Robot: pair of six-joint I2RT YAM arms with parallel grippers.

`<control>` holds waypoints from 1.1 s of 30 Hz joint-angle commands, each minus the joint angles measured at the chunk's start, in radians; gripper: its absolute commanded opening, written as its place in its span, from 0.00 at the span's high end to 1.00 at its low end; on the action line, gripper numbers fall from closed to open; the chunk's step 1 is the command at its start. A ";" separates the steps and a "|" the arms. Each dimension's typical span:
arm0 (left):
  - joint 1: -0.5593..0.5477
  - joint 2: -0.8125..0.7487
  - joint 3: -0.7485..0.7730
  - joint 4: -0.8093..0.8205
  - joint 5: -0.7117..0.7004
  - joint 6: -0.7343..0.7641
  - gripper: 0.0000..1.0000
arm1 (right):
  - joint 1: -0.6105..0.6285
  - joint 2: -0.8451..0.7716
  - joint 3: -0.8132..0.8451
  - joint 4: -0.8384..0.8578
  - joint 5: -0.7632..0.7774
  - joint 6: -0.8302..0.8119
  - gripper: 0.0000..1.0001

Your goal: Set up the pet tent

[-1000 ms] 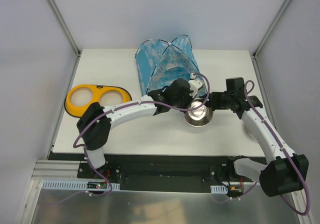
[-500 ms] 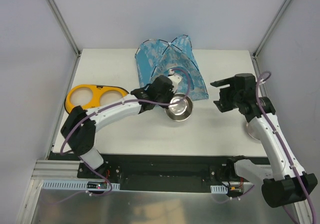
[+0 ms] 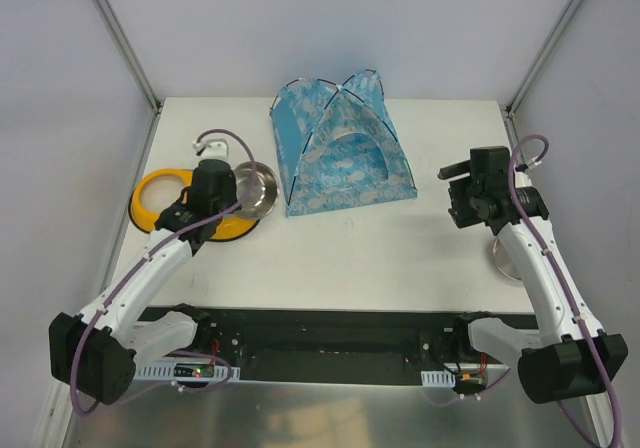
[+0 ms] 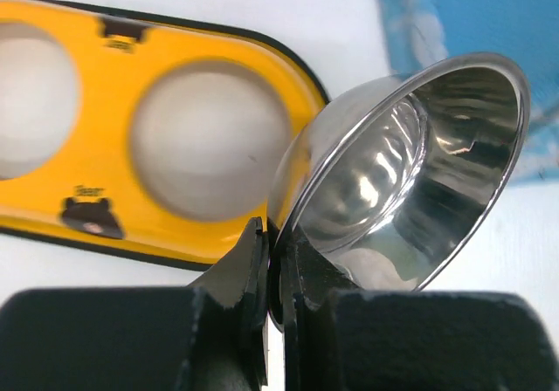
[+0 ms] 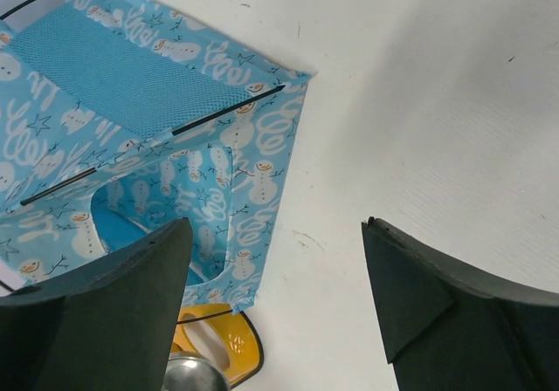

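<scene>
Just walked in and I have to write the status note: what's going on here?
The left pincer is shut on the rim of a steel bowl, holding it tilted beside the yellow double bowl holder, at the hole nearer the tent. The pet tent stands upright at the back of the table, with nothing touching it. The right pincer is open and empty, held over the table to the right of the tent.

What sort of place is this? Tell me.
Probably a robot lab test cell: a white table boxed in by plain panels, two arms bolted at its near edge, and a pet tent and yellow double bowl as props.
</scene>
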 commanded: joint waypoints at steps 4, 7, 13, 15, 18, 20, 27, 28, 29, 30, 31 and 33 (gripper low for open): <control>0.364 0.056 0.082 -0.058 0.036 -0.156 1.00 | -0.027 0.038 -0.011 0.004 0.074 -0.066 0.16; 0.551 0.142 0.143 -0.103 0.145 -0.247 1.00 | -0.047 0.069 -0.036 0.018 0.098 -0.127 0.16; 0.774 0.266 0.205 -0.119 0.263 -0.355 1.00 | -0.097 0.165 -0.033 -0.047 0.130 -0.249 0.15; 0.817 0.318 0.228 -0.133 0.274 -0.373 1.00 | -0.120 0.170 -0.045 -0.058 0.139 -0.259 0.15; 0.870 0.391 0.257 -0.147 0.283 -0.388 1.00 | -0.142 0.147 -0.076 -0.051 0.142 -0.260 0.15; 0.886 0.446 0.284 -0.147 0.296 -0.388 1.00 | -0.151 0.129 -0.099 -0.045 0.148 -0.258 0.15; 0.904 0.579 0.387 -0.199 0.277 -0.388 0.75 | -0.174 0.110 -0.122 -0.083 0.233 -0.247 0.14; 0.906 0.581 0.393 -0.199 0.270 -0.385 0.66 | -0.176 0.115 -0.120 -0.089 0.243 -0.249 0.13; 0.904 0.581 0.403 -0.201 0.262 -0.384 0.59 | -0.177 0.121 -0.120 -0.094 0.249 -0.255 0.12; 0.906 0.579 0.413 -0.204 0.254 -0.378 0.55 | -0.182 0.124 -0.119 -0.098 0.256 -0.258 0.12; 0.906 0.576 0.426 -0.213 0.241 -0.372 0.51 | -0.183 0.130 -0.116 -0.104 0.263 -0.259 0.11; 0.906 0.575 0.456 -0.242 0.214 -0.350 0.45 | -0.185 0.141 -0.112 -0.107 0.279 -0.269 0.09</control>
